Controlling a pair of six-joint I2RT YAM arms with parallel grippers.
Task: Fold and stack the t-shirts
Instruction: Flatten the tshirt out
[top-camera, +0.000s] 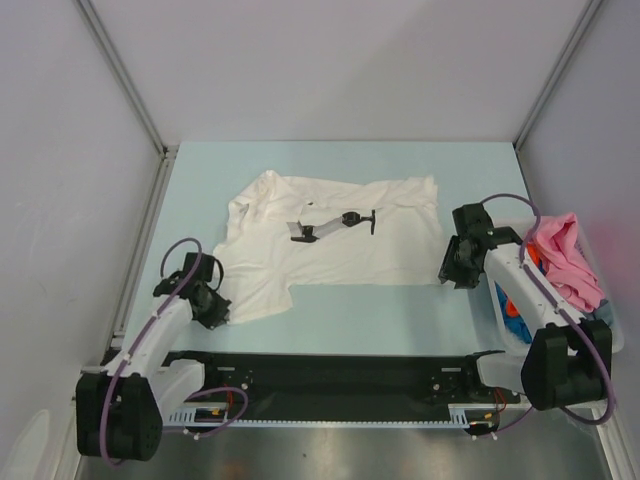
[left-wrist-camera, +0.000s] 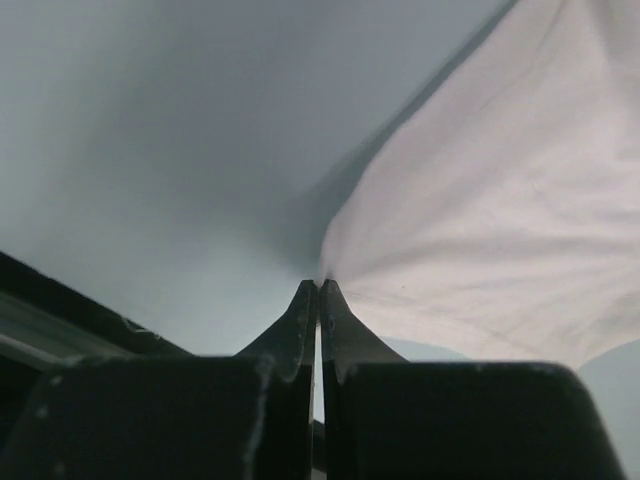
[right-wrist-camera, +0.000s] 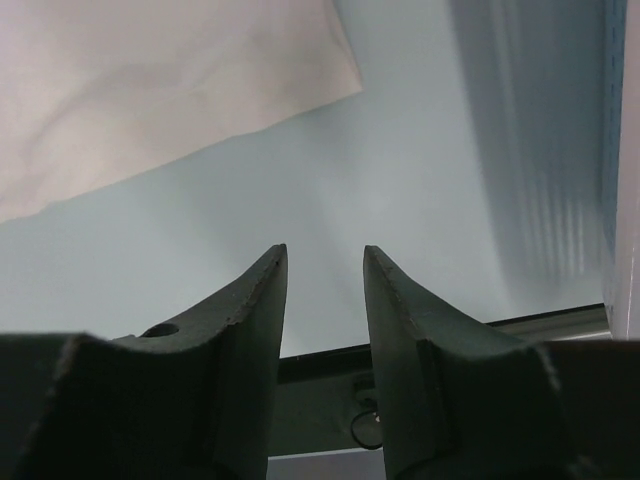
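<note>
The top external camera looks down from behind the arms over the whole pale blue table (top-camera: 400, 305). The wrist cameras skim it closely past the black left gripper (left-wrist-camera: 318, 290) and right gripper (right-wrist-camera: 322, 262); all views share the white cloth t-shirt (top-camera: 340, 258).

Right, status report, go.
Left gripper shut on white t-shirt, near-left edge. Right gripper open, empty, over bare table. Grey-black print on the shirt.

Soft, even light from above leaves the top view bright with only faint shadows on the table (top-camera: 400, 310) — the wrist views are dimmer, their near fingers (right-wrist-camera: 250, 330) dark and blurred, a grey shadow pooling beside the edge of the white shirt (left-wrist-camera: 480, 200).
</note>
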